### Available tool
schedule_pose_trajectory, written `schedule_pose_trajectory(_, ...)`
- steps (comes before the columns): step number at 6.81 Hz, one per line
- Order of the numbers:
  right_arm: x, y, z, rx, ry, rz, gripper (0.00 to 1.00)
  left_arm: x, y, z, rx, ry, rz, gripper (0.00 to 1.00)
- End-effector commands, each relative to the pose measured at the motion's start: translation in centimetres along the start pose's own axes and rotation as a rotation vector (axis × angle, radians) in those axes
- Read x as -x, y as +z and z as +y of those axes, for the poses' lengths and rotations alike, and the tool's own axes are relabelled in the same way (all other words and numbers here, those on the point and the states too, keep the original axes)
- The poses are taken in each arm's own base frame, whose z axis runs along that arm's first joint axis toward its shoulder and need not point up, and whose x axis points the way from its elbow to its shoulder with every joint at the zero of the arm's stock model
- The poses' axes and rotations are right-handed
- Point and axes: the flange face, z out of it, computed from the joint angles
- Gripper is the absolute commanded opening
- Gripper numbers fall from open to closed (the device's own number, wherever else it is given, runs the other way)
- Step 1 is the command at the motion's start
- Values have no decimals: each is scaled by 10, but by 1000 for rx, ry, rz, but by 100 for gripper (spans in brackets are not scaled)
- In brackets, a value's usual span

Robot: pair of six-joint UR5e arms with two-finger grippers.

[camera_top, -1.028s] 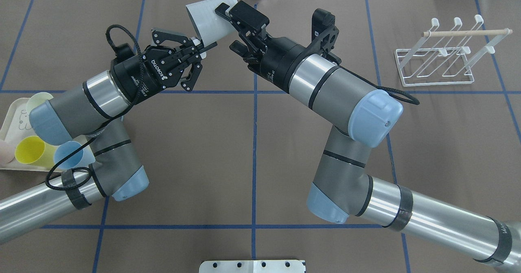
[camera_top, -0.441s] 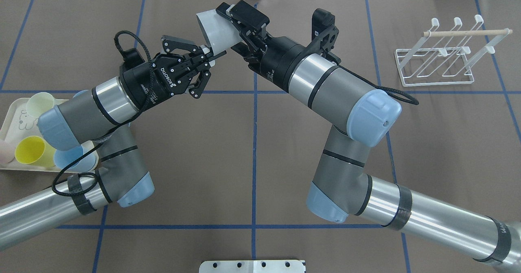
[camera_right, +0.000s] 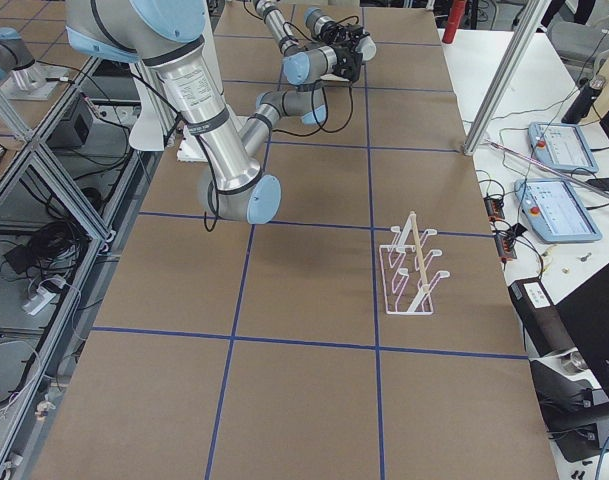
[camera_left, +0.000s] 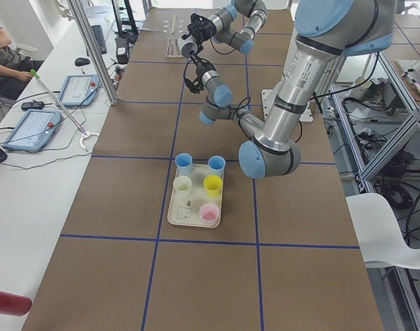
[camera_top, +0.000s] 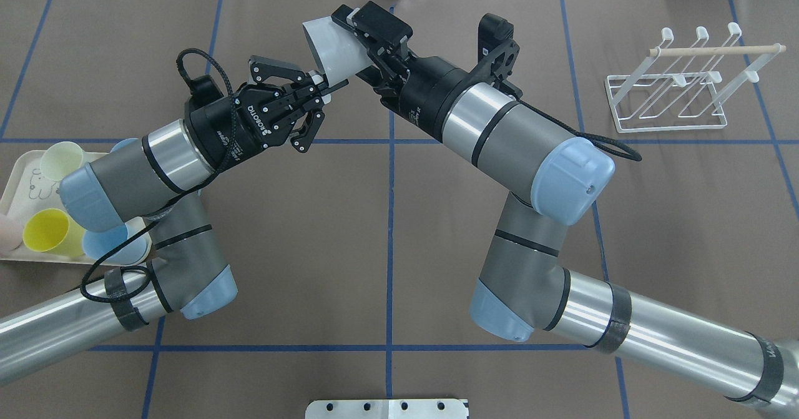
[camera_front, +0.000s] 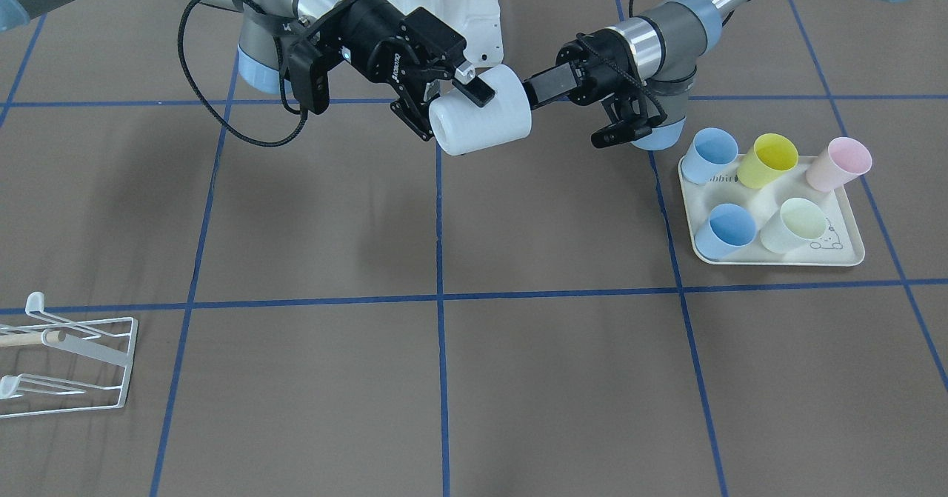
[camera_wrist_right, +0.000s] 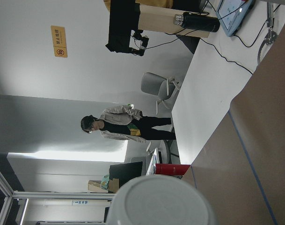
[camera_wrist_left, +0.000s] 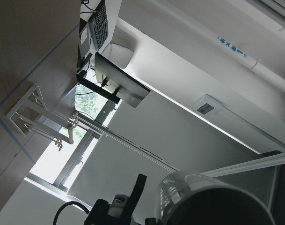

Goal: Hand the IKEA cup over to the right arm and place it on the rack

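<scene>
The white IKEA cup hangs on its side above the table's far middle. Its mouth faces my left gripper, which is shut on the rim wall at the side nearest the robot. My right gripper is open, with one finger on each side of the cup's base end. In the left wrist view a sliver of background shows between the cup and a right finger. The cup's round end fills the bottom of the right wrist view. The white wire rack stands unoccupied at the far right.
A cream tray on my left side holds several pastel cups, among them a yellow one. Blue tape lines grid the brown table cover. A person stands in the room beyond the table in the right wrist view.
My left arm carried the cup right and toward the robot, deeper between the right gripper's fingers. The right arm barely moved. Little changed in the last 0.4 s.
</scene>
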Motion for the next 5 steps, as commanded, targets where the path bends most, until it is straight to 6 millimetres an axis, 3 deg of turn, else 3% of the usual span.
schedule_pose_trajectory(1,0,0,0,0,1,-1,84,0,1,0,0,0,0,0)
schedule_pose_trajectory(2,1,0,-1,-2,0,-2,22,1,0,0,-1,-1,-2,0)
schedule_pose_trajectory(3,0,0,-1,-1,0,-2,0,0,0,1,3,-1,1,17)
schedule_pose_trajectory(4,2,0,-3,-3,0,-8,0,-1,1,2,4,7,4,99)
schedule_pose_trajectory(5,3,0,-4,-4,-1,-9,0,-1,0,3,6,24,5,100)
